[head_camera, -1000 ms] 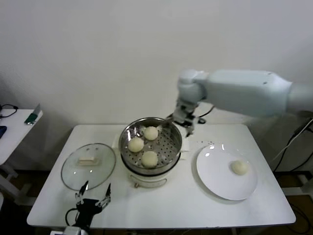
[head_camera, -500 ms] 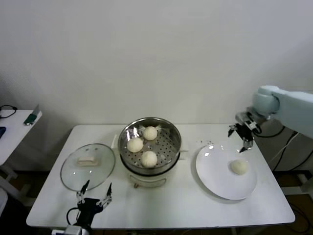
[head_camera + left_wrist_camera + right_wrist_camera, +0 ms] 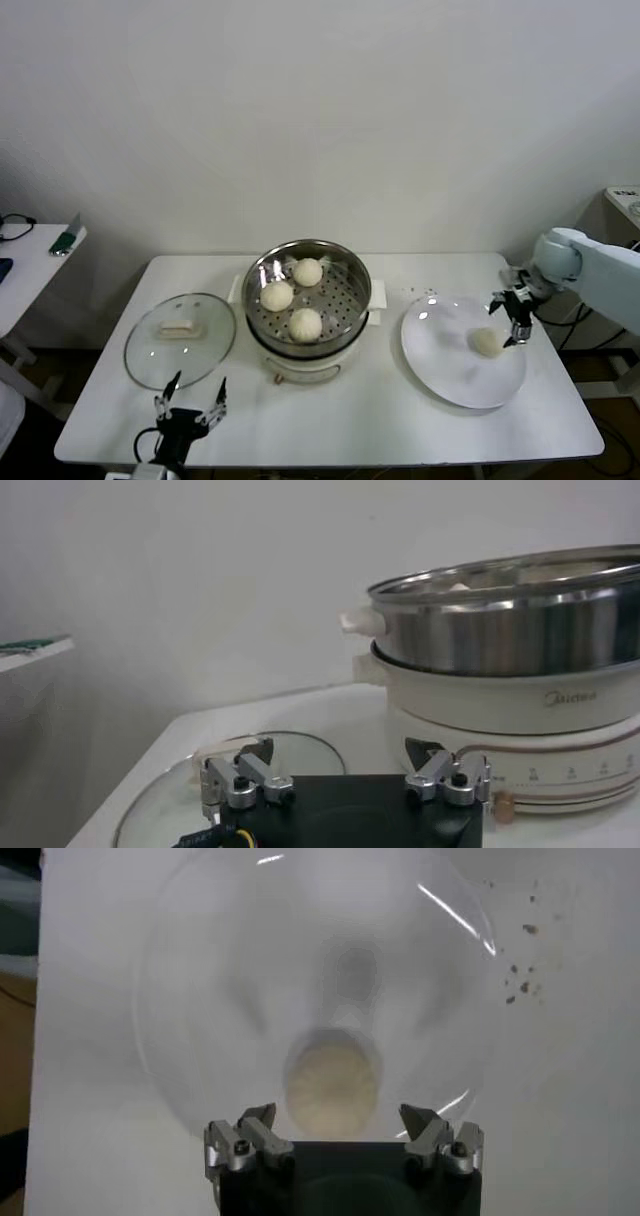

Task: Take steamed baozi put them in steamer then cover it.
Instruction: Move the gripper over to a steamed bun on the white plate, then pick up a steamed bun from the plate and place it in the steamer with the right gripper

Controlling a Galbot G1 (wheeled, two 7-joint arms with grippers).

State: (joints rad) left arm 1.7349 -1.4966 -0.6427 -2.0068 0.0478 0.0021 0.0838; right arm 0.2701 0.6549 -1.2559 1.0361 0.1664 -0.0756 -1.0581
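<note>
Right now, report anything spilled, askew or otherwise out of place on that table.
Only one oddity: a scatter of dark specks on the table between the steamer and the white plate, just beyond the plate's far rim. They look like crumbs or stains; which one cannot be told.

The steamer (image 3: 520, 660) carries a small grey brand mark on its cream-white base, reading roughly "Midea"; the tiny print beneath it is too small to read.
</note>
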